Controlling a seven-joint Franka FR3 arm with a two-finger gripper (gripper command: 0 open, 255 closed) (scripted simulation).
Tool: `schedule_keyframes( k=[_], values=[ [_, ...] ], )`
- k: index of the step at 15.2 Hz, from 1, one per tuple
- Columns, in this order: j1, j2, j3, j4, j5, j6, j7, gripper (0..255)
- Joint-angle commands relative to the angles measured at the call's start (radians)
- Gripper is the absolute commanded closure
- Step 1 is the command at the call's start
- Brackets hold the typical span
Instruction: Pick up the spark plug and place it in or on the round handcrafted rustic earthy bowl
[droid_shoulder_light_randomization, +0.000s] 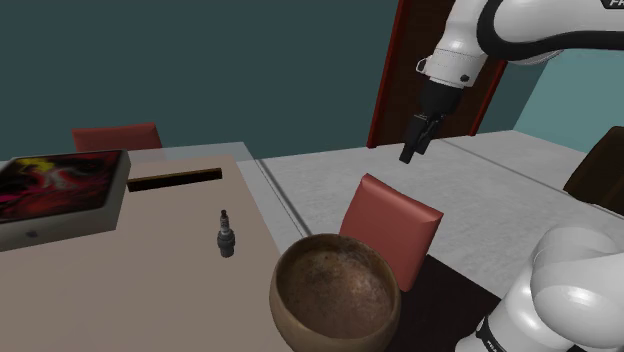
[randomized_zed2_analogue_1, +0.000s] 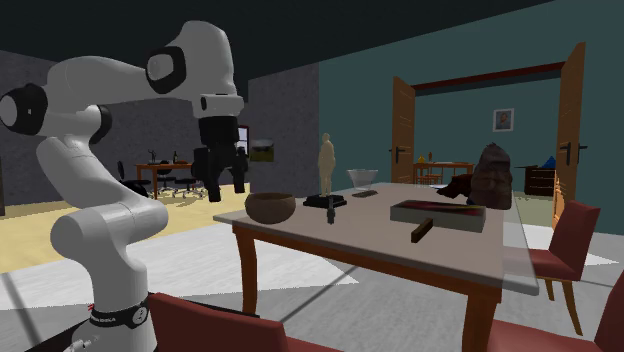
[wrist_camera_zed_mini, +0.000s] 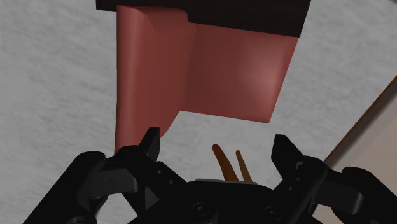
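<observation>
A small dark spark plug (droid_shoulder_light_randomization: 226, 235) stands upright on the table (droid_shoulder_light_randomization: 130, 290), a little to the shoulder view's left of the brown rough bowl (droid_shoulder_light_randomization: 335, 293) at the table's near corner. In the second exterior view the spark plug (randomized_zed2_analogue_1: 331, 207) sits just right of the bowl (randomized_zed2_analogue_1: 271, 207). My gripper (droid_shoulder_light_randomization: 417, 140) hangs high above the floor, off the table's side and well away from both. Its fingers (wrist_camera_zed_mini: 151, 140) stand apart with nothing between them; under the gripper (wrist_camera_zed_mini: 216, 147) lies a red chair.
A red chair (droid_shoulder_light_randomization: 392, 228) stands beside the table under the gripper, another (droid_shoulder_light_randomization: 117, 137) at the far end. A flat box with a dark picture (droid_shoulder_light_randomization: 62, 190) and a dark bar (droid_shoulder_light_randomization: 175, 178) lie on the table. A brown door (droid_shoulder_light_randomization: 395, 70) stands behind.
</observation>
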Motion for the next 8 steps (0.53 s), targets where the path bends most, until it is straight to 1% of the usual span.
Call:
schedule_keyframes(
  k=[1,8],
  values=[
    [0.000,0.000,0.000,0.000,0.000,0.000,0.000,0],
    [0.050,0.071,0.171,0.026,0.079,0.087,0.179,0]
  ],
)
